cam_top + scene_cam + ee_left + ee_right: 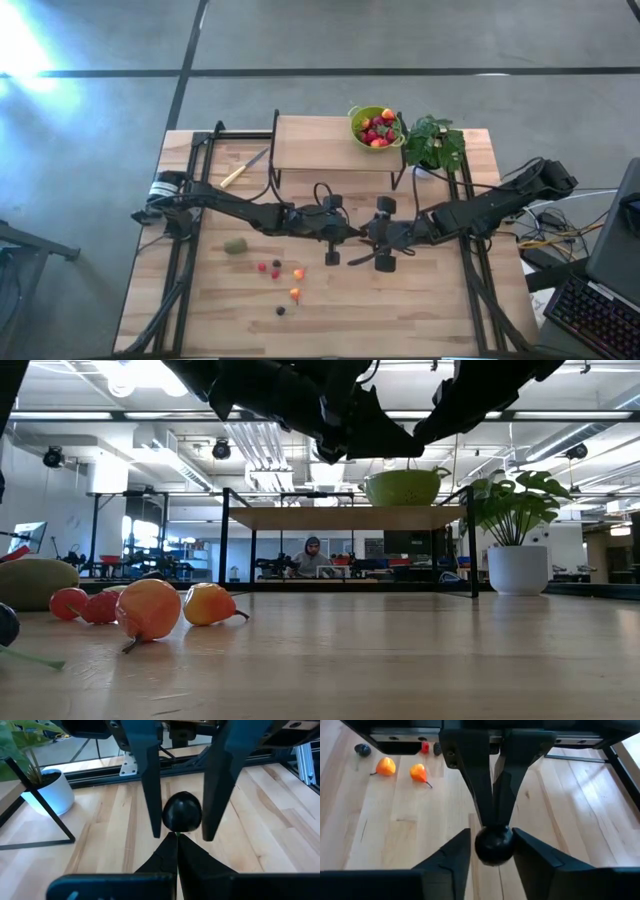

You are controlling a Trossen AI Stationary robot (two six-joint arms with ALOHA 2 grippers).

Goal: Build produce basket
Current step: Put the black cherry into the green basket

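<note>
Pale wood worktop [420, 310] below: left pincer [493, 824] clamps the dark berry [493, 846] (by its stem); right pincer [182, 832] only brackets it, narrowly open, so an early release could drop it.

A yellow-handled knife [243, 168] lies on the wooden table [430, 310], potted plant [436, 143] well apart.
</note>
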